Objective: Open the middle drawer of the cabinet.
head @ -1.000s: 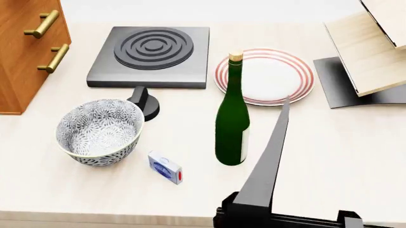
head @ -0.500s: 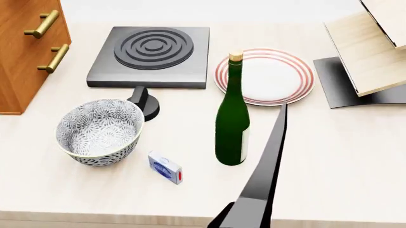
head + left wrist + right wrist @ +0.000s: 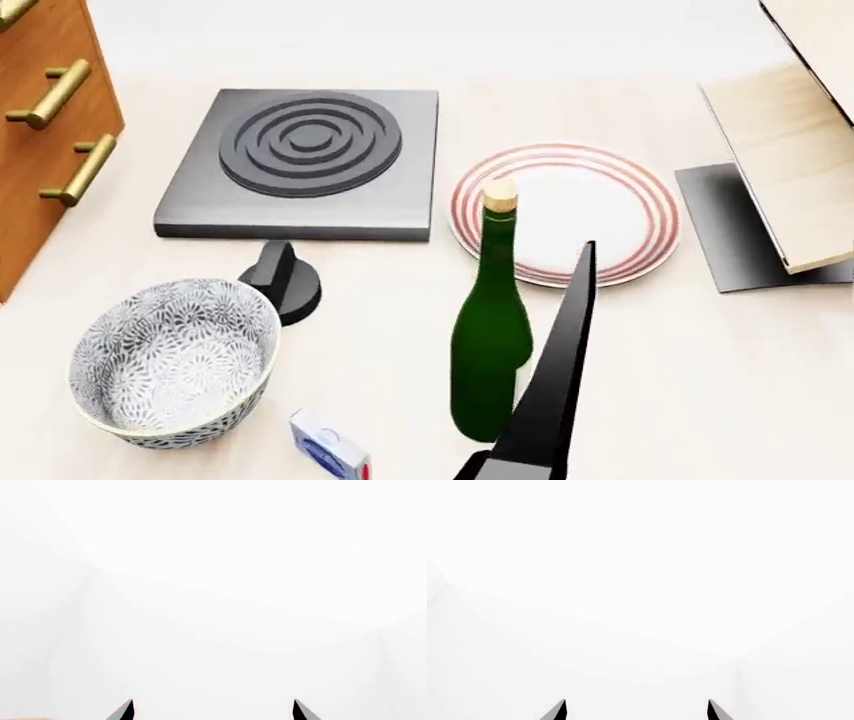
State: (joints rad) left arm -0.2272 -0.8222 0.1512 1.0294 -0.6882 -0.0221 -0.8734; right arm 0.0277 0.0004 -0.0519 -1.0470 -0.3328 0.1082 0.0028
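Observation:
The orange-brown cabinet (image 3: 30,150) stands at the table's far left, cut by the head view's edge. Three brass bar handles show on its front. The middle drawer (image 3: 60,60) carries the handle (image 3: 51,93) between the one at the top corner and the lowest one (image 3: 78,170); it sits flush. Neither gripper reaches the cabinet. My left gripper (image 3: 212,710) is open, its two fingertips (image 3: 124,711) wide apart against blank white. My right gripper (image 3: 637,710) is open too, facing only white. A dark arm link (image 3: 561,370) rises from the head view's bottom edge.
On the table are a grey stove plate (image 3: 300,165) with a black knob (image 3: 283,285), a patterned bowl (image 3: 174,362), a green bottle (image 3: 490,345), a striped plate (image 3: 567,212), a small blue-white box (image 3: 327,448) and pale wood panels (image 3: 787,150) at the right.
The head view has shifted: everything on the table sits lower and nearer, and a third cabinet handle shows at the top left. The dark arm link has swung slightly.

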